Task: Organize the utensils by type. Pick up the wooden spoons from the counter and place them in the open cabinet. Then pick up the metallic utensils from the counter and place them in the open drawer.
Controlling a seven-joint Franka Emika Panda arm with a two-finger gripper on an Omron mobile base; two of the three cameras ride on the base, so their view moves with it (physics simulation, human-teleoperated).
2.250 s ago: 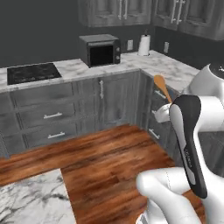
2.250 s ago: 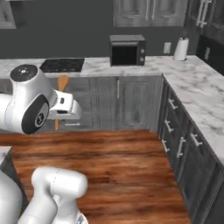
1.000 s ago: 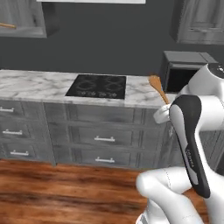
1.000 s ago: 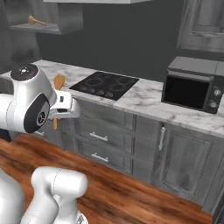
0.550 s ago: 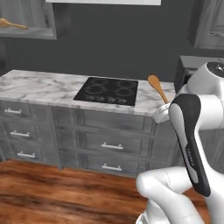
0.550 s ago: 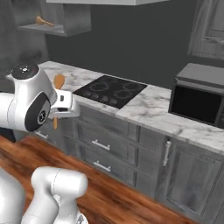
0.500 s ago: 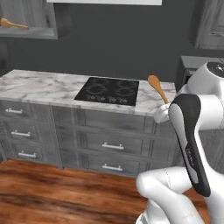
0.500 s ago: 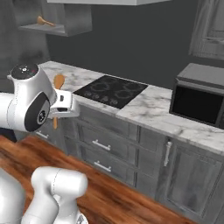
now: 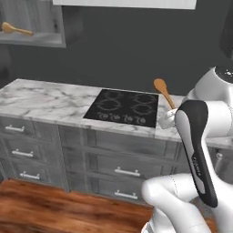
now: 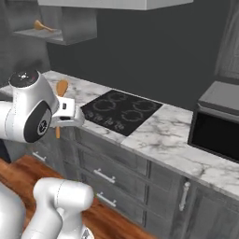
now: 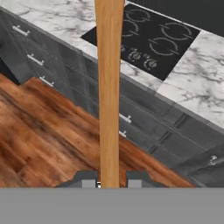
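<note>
Left base view: open cabinet (image 9: 50,40) seemingly holds one wooden spoon (image 9: 16,30).

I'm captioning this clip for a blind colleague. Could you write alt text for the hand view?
An orange-tan wooden spoon handle runs straight up the picture, clamped between the gripper's two dark finger tips. Behind it lie a black cooktop set in a white marble counter, grey wood-grain drawers and a reddish wooden floor.
</note>
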